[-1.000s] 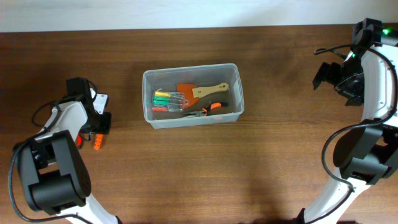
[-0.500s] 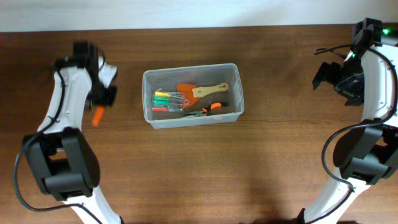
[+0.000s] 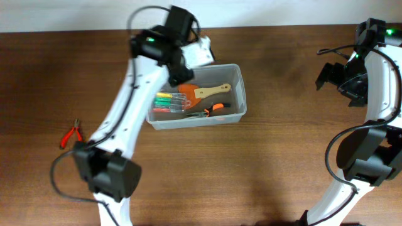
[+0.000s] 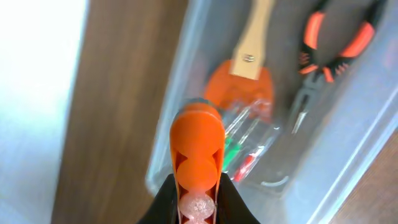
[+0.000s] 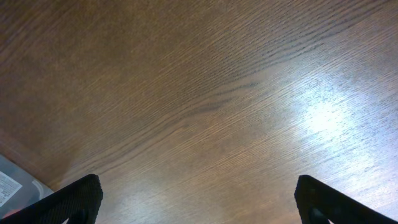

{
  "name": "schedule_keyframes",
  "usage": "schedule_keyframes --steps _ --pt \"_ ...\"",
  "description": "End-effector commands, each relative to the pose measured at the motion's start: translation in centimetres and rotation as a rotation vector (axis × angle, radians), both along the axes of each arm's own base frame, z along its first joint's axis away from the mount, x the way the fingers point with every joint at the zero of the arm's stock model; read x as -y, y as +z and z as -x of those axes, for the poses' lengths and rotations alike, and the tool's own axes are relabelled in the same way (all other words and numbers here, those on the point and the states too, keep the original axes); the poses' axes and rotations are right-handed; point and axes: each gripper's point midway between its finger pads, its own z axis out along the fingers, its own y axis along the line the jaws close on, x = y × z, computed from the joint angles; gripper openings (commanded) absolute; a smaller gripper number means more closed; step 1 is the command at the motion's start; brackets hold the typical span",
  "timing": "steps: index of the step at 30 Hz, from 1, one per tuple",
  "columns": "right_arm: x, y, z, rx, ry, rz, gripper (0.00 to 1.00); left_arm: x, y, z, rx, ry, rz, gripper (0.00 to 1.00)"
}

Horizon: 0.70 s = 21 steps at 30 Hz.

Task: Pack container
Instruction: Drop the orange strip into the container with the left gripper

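The container (image 3: 242, 94) is a clear shallow bin at the table's middle. It holds a wooden-handled scraper (image 3: 207, 91), orange-and-black pliers (image 3: 210, 110) and a pack of screwdrivers (image 3: 168, 100). My left gripper (image 3: 178, 75) is over the bin's back left corner. In the left wrist view it (image 4: 198, 200) is shut on a narrow orange tool (image 4: 198, 134), held above the bin's wall (image 4: 186, 56), with the scraper (image 4: 245, 68) and pliers (image 4: 329, 43) below. My right gripper (image 5: 199, 199) is open and empty over bare table at the far right (image 3: 342, 78).
Small red pliers (image 3: 70, 134) lie on the wooden table at the left. A corner of the bin (image 5: 12, 186) shows at the bottom left of the right wrist view. A white wall runs along the table's far edge.
My left arm has swung from the table's left side to above the bin's back left corner, carrying the orange tool. The red pliers now show at the left. The right arm has not moved.
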Motion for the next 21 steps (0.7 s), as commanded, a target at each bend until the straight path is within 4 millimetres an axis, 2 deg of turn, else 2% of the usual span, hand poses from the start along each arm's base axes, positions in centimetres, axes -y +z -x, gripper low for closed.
schedule_keyframes --steps 1,5,10,11,13,15,18,21 --pt "0.0 0.1 0.1 0.001 -0.014 -0.002 0.98 0.4 -6.8 1.6 -0.195 -0.070 -0.100 0.02" --pt "0.0 0.1 0.1 0.001 -0.014 -0.002 0.99 -0.7 -11.6 4.1 -0.390 -0.072 -0.181 0.02" --pt "0.0 0.1 0.1 0.001 -0.014 -0.002 0.99 -0.9 -13.3 5.7 -0.491 -0.075 -0.194 0.02" --pt "0.0 0.1 0.1 0.001 -0.014 -0.002 0.99 -0.8 -13.3 5.8 -0.495 -0.076 -0.189 0.02" --pt "0.0 0.1 0.1 0.001 -0.014 -0.002 0.99 -0.8 -13.3 5.8 -0.495 -0.075 -0.189 0.20" --pt "0.0 0.1 0.1 0.001 -0.014 -0.002 0.99 -1.3 -13.2 5.6 -0.483 -0.071 -0.213 0.29" --pt "0.0 0.1 0.1 0.001 -0.014 -0.002 0.99 -2.2 -12.1 4.8 -0.424 -0.031 -0.261 0.35" --pt "0.0 0.1 0.1 0.001 -0.014 -0.002 0.99 -2.1 -7.1 4.0 -0.291 -0.007 -0.195 0.50"
